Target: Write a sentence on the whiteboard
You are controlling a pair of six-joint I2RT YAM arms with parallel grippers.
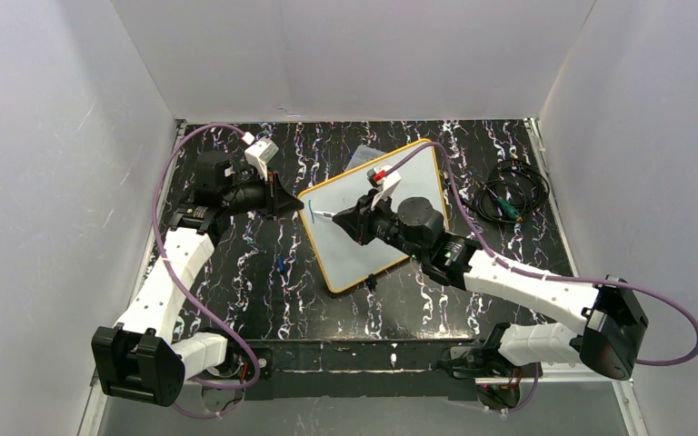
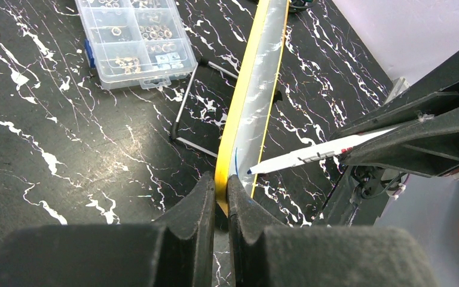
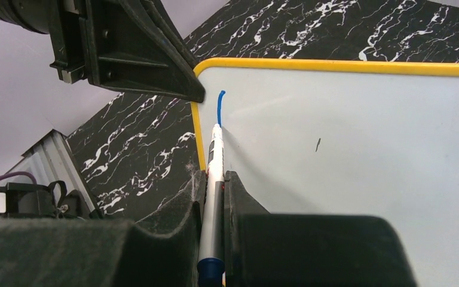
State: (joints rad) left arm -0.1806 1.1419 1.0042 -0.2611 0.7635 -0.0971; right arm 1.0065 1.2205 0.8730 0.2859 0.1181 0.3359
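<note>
Black marbled table (image 1: 264, 300); right gripper (image 1: 341, 218) covers the middle of the whiteboard (image 1: 350, 259)

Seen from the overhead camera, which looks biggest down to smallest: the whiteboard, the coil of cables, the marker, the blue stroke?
1. whiteboard
2. coil of cables
3. marker and blue stroke: both tiny, too alike to rank; the marker is partly hidden.

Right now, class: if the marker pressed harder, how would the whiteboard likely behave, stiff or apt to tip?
Probably stiff: the whiteboard looks flat, its yellow frame straight. Likely apt to tip or slide, as it seems propped on a thin wire stand; the left gripper has its jaws shut on the frame, presumably steadying it against the marker.
</note>
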